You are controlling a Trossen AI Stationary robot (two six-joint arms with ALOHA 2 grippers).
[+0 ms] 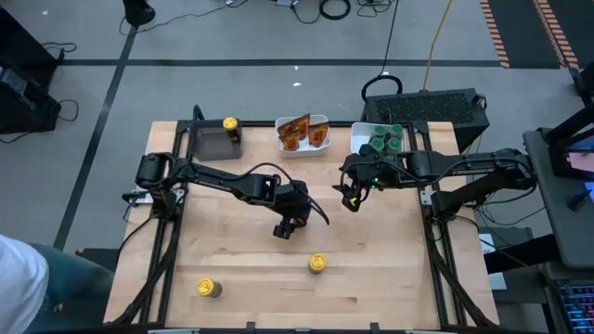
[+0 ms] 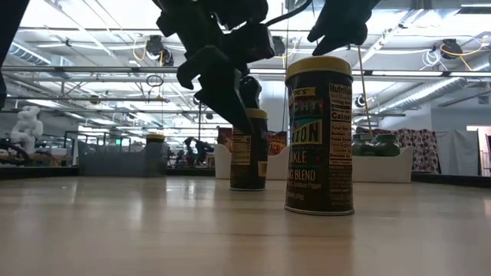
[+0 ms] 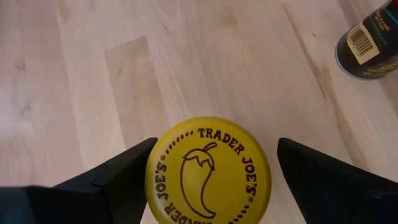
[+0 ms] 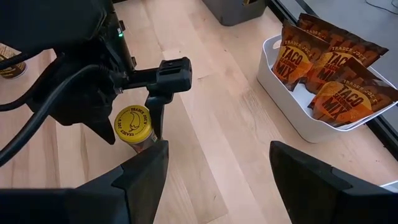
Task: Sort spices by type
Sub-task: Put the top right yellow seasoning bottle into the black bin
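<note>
Yellow jar (image 3: pixel 208 169) sits between my left gripper's (image 3: pixel 211 180) open fingers, so I should close and lift; right gripper (image 4: pixel 217 180) waits open.

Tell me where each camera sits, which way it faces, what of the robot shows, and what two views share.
High: above the table, straight down; both arms, left tool, right tool.
Low: table-top height, level across into the room; arms enter from above.
Left wrist: on left arm, looking down at a yellow-lidded jar between its open fingers.
Right wrist: on right arm, past its open fingers towards the left tool.
Shared: both wrist views show that jar.
</note>
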